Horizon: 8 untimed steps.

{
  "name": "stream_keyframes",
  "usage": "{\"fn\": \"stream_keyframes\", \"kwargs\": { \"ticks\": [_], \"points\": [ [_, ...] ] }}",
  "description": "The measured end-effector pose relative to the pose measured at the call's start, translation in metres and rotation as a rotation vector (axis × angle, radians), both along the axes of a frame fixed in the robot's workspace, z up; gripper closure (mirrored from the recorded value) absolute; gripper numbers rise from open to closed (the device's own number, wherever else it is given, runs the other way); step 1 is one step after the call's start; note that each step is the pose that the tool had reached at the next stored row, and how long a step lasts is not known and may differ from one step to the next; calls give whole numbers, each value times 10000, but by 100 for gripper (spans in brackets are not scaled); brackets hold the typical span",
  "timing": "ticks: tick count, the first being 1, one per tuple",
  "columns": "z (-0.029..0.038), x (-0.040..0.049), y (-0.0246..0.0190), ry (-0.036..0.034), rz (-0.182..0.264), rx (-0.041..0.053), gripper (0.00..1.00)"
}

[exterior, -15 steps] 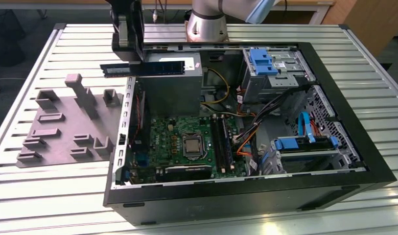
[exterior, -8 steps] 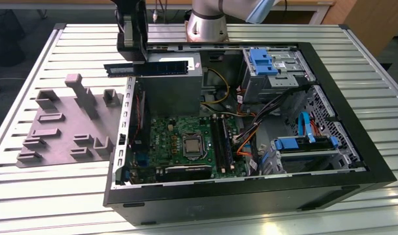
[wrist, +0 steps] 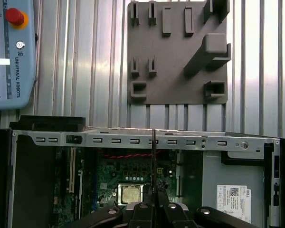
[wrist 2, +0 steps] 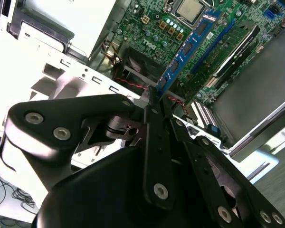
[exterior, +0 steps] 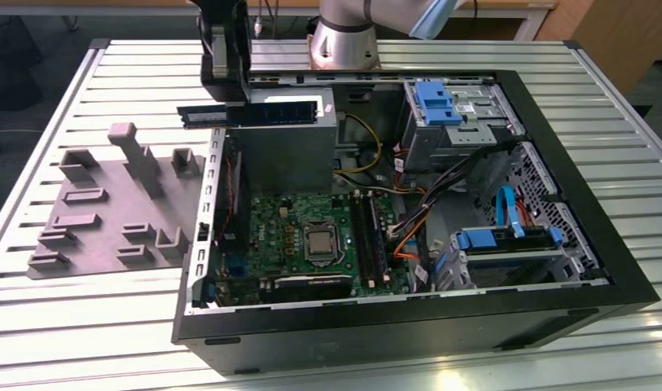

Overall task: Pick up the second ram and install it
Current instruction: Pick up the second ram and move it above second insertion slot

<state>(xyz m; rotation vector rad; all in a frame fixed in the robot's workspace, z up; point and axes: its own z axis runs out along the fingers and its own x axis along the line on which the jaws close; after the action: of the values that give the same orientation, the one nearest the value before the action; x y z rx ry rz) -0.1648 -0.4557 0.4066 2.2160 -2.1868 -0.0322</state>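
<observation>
one gripper (exterior: 229, 101), upper left in the exterior view, was clamped on the ram (exterior: 282, 112); its long axis lay level, left to right.

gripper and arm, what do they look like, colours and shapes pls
The gripper is matte black. It has two thin flat fingers on hinged link bars fixed with silver screws, widening into a bulky rounded black body. In the exterior view the arm is a silver-grey metal tube with a light blue joint cap.
</observation>
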Motion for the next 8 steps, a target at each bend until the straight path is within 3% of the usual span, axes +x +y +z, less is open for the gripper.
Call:
{"fn": "stream_keyframes", "kwargs": {
  "ticks": [8],
  "points": [
    [0, 44, 0, 0, 0, 0, 86]
  ]
}}
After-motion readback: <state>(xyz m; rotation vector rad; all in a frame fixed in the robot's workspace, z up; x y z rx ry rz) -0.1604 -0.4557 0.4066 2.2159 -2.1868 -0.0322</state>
